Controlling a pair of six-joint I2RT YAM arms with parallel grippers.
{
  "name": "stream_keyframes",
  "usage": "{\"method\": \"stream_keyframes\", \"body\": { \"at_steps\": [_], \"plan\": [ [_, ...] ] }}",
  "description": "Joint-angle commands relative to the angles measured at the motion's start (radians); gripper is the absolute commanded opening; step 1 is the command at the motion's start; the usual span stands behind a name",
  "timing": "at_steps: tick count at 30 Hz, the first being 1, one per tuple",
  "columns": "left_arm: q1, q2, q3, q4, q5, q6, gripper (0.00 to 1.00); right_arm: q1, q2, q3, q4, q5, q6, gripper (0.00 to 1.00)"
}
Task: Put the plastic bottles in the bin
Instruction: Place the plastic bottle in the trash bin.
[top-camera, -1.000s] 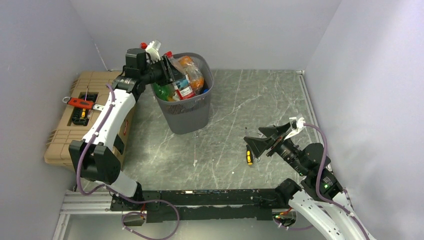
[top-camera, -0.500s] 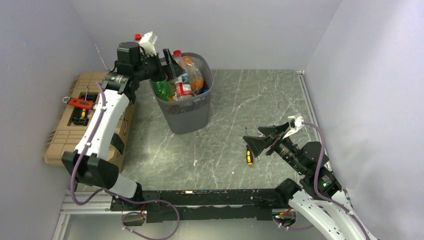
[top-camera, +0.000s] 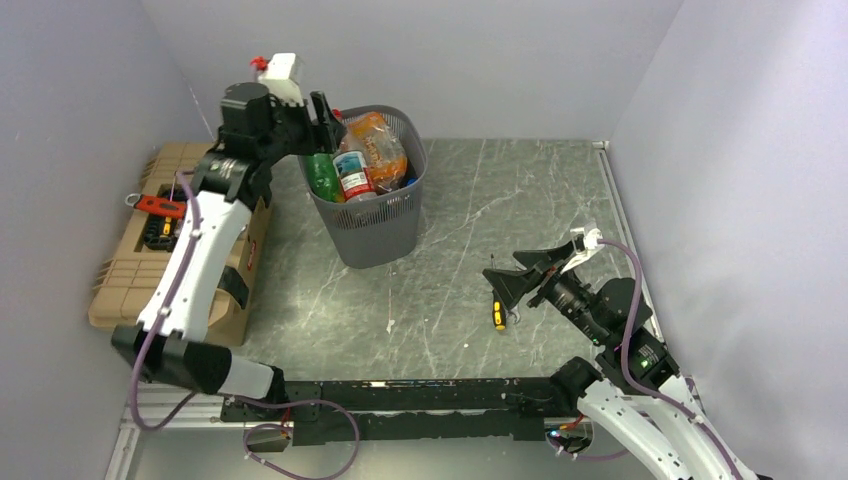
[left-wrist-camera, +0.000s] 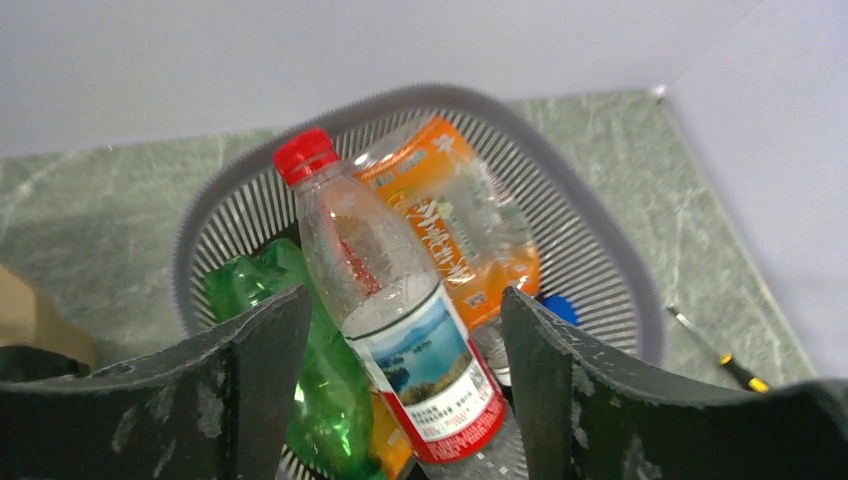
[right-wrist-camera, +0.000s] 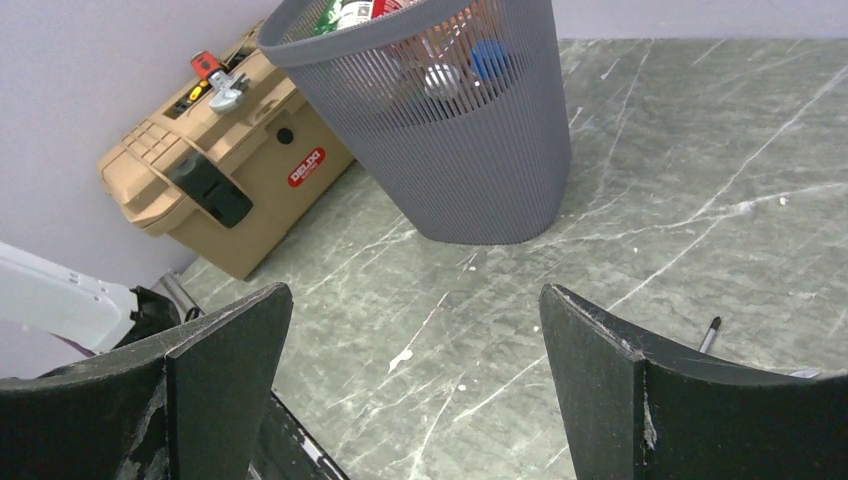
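Observation:
The dark grey mesh bin (top-camera: 372, 225) stands at the back of the table, holding several plastic bottles. Among them are a clear one with a red cap and red label (left-wrist-camera: 400, 320), an orange one (left-wrist-camera: 455, 225) and a green one (left-wrist-camera: 320, 380). My left gripper (top-camera: 325, 112) hovers over the bin's left rim (left-wrist-camera: 620, 270). It is open (left-wrist-camera: 405, 292); the red-capped bottle lies below, between the fingers in view but not gripped. My right gripper (top-camera: 515, 277) hangs open and empty (right-wrist-camera: 415, 300) over the table's right side, far from the bin (right-wrist-camera: 470, 130).
A tan toolbox (top-camera: 140, 250) sits left of the bin, with a red tool on top. A black-and-yellow screwdriver (top-camera: 498, 314) lies on the marbled table just left of my right gripper. Walls close in on three sides.
My left gripper has let go of the red-capped bottle, which now rests in the bin. The left arm has drawn back up and to the left. The right arm has barely shifted.

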Motion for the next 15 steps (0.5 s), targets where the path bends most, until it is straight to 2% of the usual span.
{"method": "stream_keyframes", "body": {
  "at_steps": [1, 7, 11, 13, 15],
  "plan": [
    [-0.013, 0.106, 0.007, -0.026, 0.007, 0.011, 0.70, 0.005, 0.010, 0.017, 0.058, -0.001, -0.005, 0.98],
    [-0.033, 0.173, 0.018, -0.043, 0.030, 0.029, 0.50, 0.005, 0.006, 0.011, 0.056, 0.000, 0.000, 0.98],
    [-0.040, 0.182, 0.012, -0.035, 0.044, 0.031, 0.31, 0.005, -0.008, -0.002, 0.056, 0.003, 0.008, 0.98],
    [-0.047, 0.181, 0.009, -0.027, 0.071, 0.028, 0.27, 0.005, -0.011, -0.007, 0.054, 0.005, 0.010, 0.98],
    [-0.053, 0.179, 0.002, -0.012, 0.115, 0.018, 0.27, 0.005, -0.011, -0.006, 0.053, 0.002, 0.012, 0.98]
  ]
}}
